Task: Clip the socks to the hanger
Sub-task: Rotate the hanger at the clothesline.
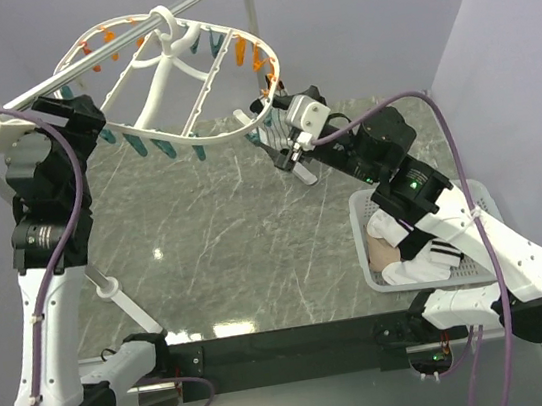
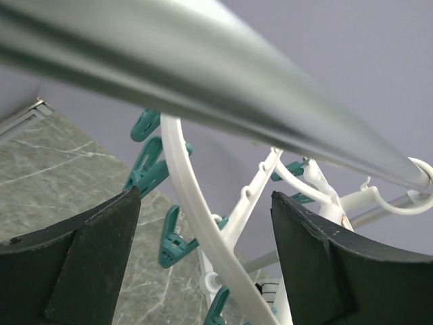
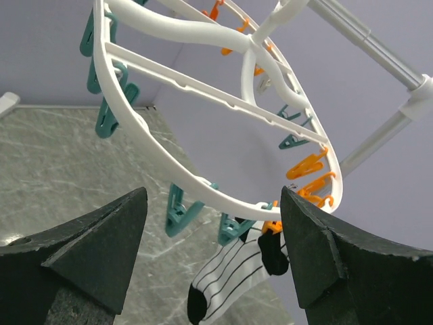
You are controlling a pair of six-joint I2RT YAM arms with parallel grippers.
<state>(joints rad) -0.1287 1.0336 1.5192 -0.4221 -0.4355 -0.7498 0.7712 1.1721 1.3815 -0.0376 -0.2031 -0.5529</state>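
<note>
1 sock up, rest pending.
Striped sock [image 3: 233, 277] clipped on hanger [image 3: 223, 98] just ahead of R pincer [image 3: 213, 193]; R + L pincer [image 2: 205, 193] both released, empty. Other socks [image 1: 387, 250] in basket [image 1: 360, 231] behind R pincer.

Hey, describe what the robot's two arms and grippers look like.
Both the left arm and right arm have white shells, black joints and a looping purple cable. The right arm shows a green light. Fingers are black, blunt wedges.
</note>
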